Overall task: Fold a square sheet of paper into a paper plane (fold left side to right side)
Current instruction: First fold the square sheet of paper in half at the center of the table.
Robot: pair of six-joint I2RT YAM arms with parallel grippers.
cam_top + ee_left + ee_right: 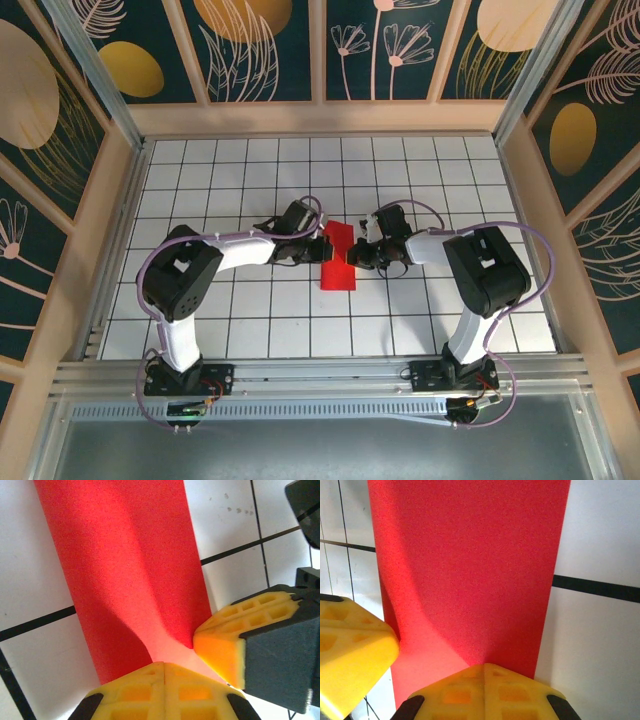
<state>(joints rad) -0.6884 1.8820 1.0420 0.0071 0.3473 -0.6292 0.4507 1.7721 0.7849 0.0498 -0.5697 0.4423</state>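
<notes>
My left gripper (164, 667) and right gripper (484, 667) pinched the square sheet of paper (338, 258), apparently already halved; nose folds remained.

Red paper (338, 268) on gridded table (250, 330)

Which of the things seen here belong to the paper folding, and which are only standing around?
Belong to the job: folded red paper; left gripper and right gripper, both shut on it.
Only around: gridded table; patterned walls.
</notes>
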